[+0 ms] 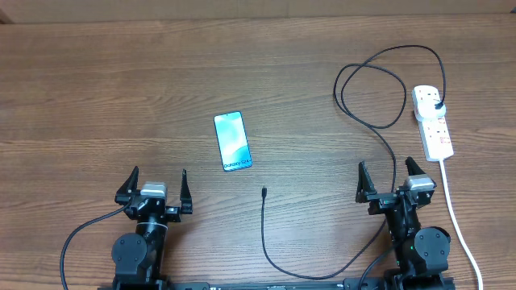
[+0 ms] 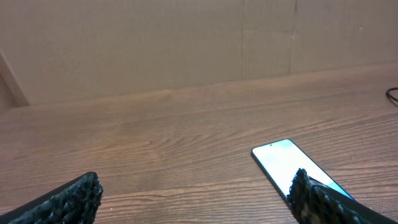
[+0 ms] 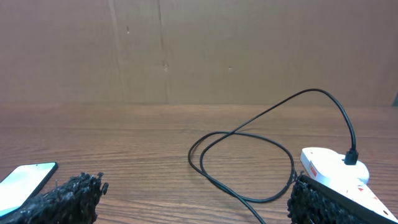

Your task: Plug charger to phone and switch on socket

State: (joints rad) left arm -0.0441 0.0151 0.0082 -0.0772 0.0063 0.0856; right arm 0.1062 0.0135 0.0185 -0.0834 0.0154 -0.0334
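left fingers: spread wide, nothing in them, raised at the near edge of the surface
right fingers: same deal, wide open and empty
phone: flat, screen lit, ahead and a bit right of the left fingers; long axis runs mostly away from the robot, slightly tilted
charger: plug sits in the socket's far end; the free tip lies between the arms, just near-right of the phone, pointing away from the robot
socket: ahead-right of the right fingers, lengthwise away from the robot
my guess: tip's about midway, so either arm could grab it; phone favors left, switch favors right
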